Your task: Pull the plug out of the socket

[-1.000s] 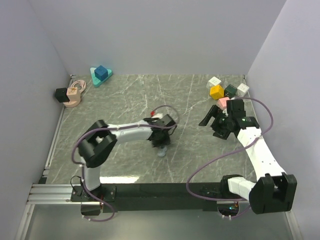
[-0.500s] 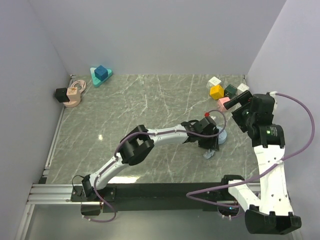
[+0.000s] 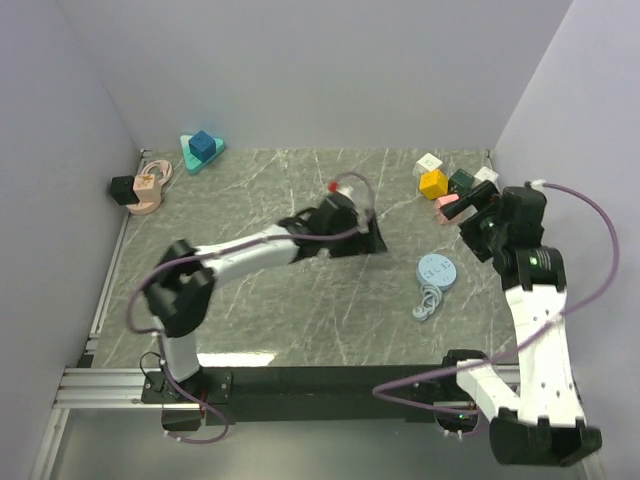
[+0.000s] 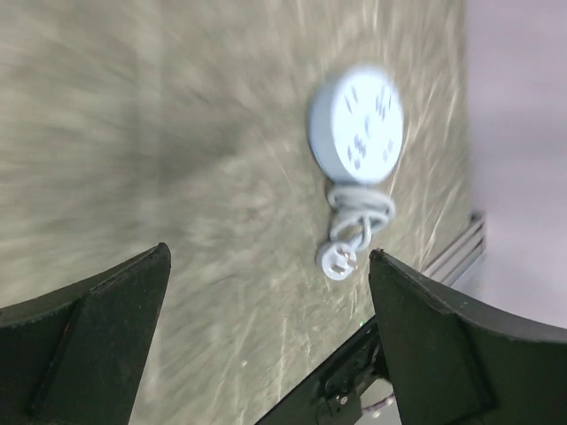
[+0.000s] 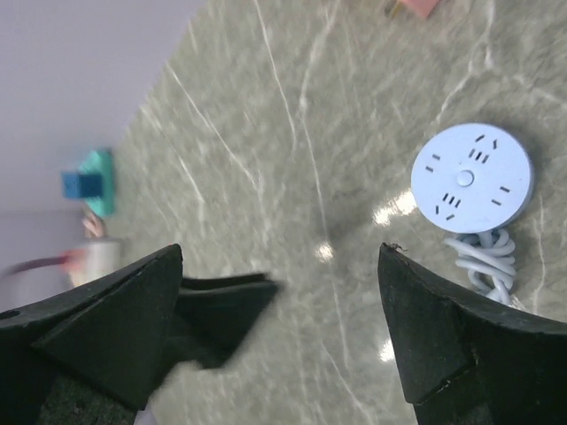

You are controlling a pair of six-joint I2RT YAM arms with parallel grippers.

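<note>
Right wrist: round pale-blue socket (image 5: 471, 178), coiled cord (image 5: 483, 254) on veined stone table (image 5: 266, 133); left hand (image 4: 266, 266), right hand (image 5: 279, 257) gape empty

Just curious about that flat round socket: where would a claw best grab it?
Probably across its rim, straight down from above: the round socket lies flat, face up, so only its edge offers opposing sides. Keep clear of the coiled cord bunched against one edge.
</note>
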